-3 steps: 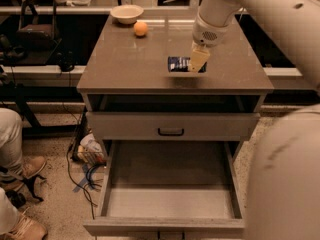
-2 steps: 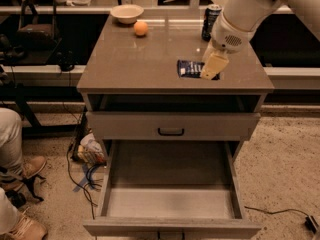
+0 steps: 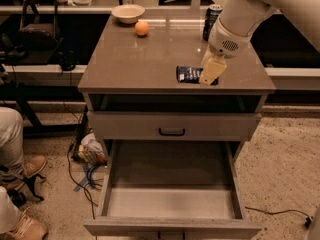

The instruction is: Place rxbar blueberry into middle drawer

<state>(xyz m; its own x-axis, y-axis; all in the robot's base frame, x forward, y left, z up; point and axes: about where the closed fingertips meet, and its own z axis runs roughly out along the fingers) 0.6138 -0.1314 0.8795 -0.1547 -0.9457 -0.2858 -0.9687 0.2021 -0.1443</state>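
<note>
The rxbar blueberry (image 3: 189, 74), a flat dark blue bar with white print, is held in my gripper above the cabinet top near its front right. My gripper (image 3: 212, 71) hangs from the white arm coming in from the upper right. It is closed on the bar's right end and covers that end. The middle drawer (image 3: 170, 202) is pulled out wide at the bottom of the view, with a pale bare floor and low side walls. It is below and in front of the bar.
A closed drawer front with a black handle (image 3: 172, 131) sits above the open drawer. On the cabinet top at the back are a dark can (image 3: 212, 14), an orange (image 3: 142, 28) and a pale bowl (image 3: 128, 13). A person's legs and shoes (image 3: 20, 174) and cables (image 3: 85, 179) are on the floor at left.
The white arm has swung out of the foreground and the can has come into view. My gripper stays low at the bar's right end; the bar is held above the top.
</note>
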